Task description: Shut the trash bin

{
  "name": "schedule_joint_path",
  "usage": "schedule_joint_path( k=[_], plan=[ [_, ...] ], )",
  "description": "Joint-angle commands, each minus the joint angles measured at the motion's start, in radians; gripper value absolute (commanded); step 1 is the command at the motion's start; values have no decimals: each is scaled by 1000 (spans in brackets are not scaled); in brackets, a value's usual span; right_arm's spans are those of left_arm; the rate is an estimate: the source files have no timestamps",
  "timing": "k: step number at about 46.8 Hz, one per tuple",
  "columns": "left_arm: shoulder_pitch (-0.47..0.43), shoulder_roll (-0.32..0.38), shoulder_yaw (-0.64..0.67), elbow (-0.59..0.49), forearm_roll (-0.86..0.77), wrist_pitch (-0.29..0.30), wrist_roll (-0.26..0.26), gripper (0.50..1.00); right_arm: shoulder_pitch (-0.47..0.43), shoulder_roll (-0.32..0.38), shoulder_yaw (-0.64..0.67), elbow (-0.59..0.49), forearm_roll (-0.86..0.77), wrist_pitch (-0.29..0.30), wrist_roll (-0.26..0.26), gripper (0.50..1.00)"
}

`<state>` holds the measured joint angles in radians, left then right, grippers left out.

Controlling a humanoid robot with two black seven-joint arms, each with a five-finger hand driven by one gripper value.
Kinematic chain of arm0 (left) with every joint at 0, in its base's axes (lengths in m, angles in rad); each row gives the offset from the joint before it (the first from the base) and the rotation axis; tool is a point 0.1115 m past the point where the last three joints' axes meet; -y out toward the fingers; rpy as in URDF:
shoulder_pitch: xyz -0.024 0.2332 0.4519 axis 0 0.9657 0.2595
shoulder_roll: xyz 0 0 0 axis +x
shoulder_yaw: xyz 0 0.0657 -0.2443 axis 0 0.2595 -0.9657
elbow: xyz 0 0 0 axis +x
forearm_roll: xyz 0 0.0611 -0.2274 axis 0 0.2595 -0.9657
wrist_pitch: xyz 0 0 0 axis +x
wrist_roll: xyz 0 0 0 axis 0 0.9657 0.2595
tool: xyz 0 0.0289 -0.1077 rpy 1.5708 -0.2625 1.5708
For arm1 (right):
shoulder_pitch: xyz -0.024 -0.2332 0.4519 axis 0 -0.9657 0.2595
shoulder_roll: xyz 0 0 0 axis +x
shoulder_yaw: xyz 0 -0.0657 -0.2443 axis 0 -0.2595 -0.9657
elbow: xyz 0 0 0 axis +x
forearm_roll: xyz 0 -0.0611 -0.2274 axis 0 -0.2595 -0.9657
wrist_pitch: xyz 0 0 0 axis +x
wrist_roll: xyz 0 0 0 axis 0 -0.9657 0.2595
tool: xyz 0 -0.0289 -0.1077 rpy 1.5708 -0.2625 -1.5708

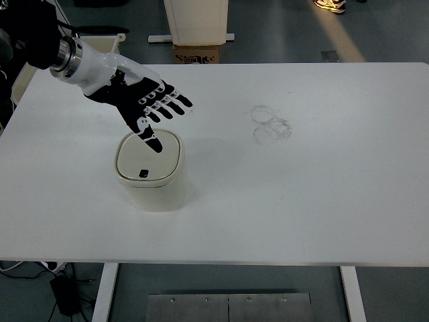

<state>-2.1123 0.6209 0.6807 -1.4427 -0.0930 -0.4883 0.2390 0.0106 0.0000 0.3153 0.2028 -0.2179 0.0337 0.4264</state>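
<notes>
A: Quick count, what's on the table [322, 201]?

B: 1 trash bin [152, 176], cream-coloured, lower left of centre in the frame. Lid [149, 157] is down flat on it, w/ 1 small dark button near the lid's front edge. Rest of the tabletop: just faint ring-shaped smudges [269, 125], right of centre, upper half.

A: Hands?

B: 1 in view. Left hand [144, 104] comes in from the upper left corner, white wrist shell, black fingers. All 5 fingers spread out and relaxed, gripping nothing. 4 point toward frame centre-right, thumb [149, 136] points down toward the bin.

A: Touching the bin?

B: Thumb tip overlaps the lid's back edge in the picture, but can't tell if there's contact. The palm sits above and behind the bin, upper left of it.

A: Right arm?

B: Not visible anywhere.

A: Anything off the table?

B: Top edge of frame: 1 white box-like unit [196, 20] on the floor w/ 1 cardboard box [198, 53] in front of it, top centre. 1 pale tub [114, 44], mostly hidden behind the arm, upper left. 1 shoe [330, 5] at the top right, partly cut off. Below the table, 2 white legs, 1 grey floor plate at bottom centre, and cables w/ 1 black adapter at bottom left.
</notes>
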Motion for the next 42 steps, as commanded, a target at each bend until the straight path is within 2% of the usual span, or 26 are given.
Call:
schedule_joint_path(
  k=[1, 11, 25, 31, 36, 42],
  plan=[
    [11, 0, -38, 36, -4, 1, -1, 1000, -1, 0, -1, 0, -1, 2, 0, 991],
    [75, 3, -131, 156, -19, 2, -13, 1000, -3, 0, -1, 1, -3, 2, 0, 991],
    [294, -10, -463, 407, -10, 8, -15, 1000, -8, 0, -1, 1, -1, 2, 0, 991],
    [359, -13, -579, 455, -13, 63, -17, 1000, -12, 0, 1, 3, -1, 2, 0, 991],
    [409, -10, -665, 462, -17, 103, -58, 1000, -12, 0, 1, 3, -1, 2, 0, 991],
    [478, -9, -774, 530, -20, 105, -121, 1000, -15, 0, 1, 4, -1, 2, 0, 991]
  ],
)
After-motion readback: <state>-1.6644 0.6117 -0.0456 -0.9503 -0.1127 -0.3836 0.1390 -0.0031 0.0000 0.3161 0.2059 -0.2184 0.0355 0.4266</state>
